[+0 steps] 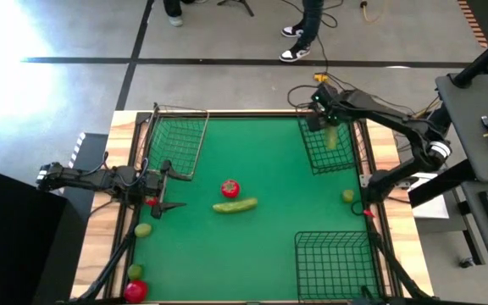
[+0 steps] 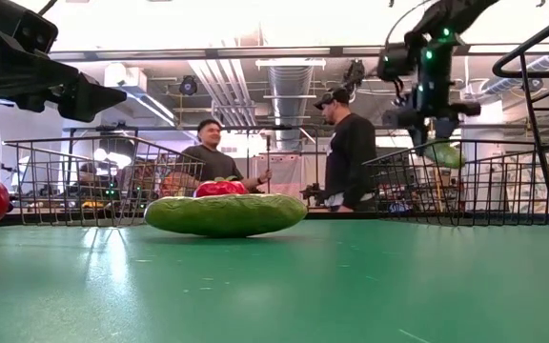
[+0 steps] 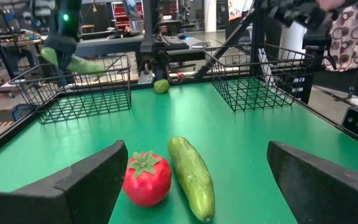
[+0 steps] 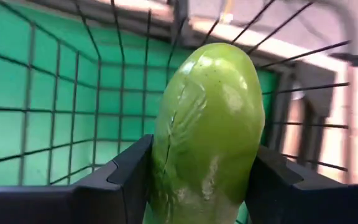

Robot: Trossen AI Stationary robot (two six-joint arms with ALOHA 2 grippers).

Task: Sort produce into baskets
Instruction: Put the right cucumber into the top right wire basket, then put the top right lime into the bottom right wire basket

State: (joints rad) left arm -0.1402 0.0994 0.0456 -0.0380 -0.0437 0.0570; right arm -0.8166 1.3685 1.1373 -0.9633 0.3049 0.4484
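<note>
My right gripper (image 1: 321, 119) is shut on a green cucumber (image 4: 207, 130) over the far-right wire basket (image 1: 339, 157); in the low view this cucumber (image 2: 443, 152) hangs at about the height of the basket's rim. My left gripper (image 1: 164, 183) is open and empty at the mat's left side, its fingers pointing at a red tomato (image 3: 146, 179) and a second cucumber (image 3: 192, 177). Both lie on the green mat mid-table (image 1: 230, 188). Another basket (image 1: 176, 140) stands far left, and a third (image 1: 333, 263) near right. My right gripper pinches the cucumber's two sides (image 4: 166, 168) between its two fingers (image 4: 126, 177), and the cucumber's rounded free end (image 4: 219, 62) sticks out past them. The gripper comes from above, pointing down. The cucumber hangs tilted below it, lifted clear of the mat, over the basket.
Limes lie at the mat's right edge (image 1: 348, 196) and near its left edge (image 1: 142, 229). Another lime (image 1: 134, 271) and a tomato (image 1: 135, 291) lie at the near left corner. People stand beyond the table's far edge (image 2: 351, 157).
</note>
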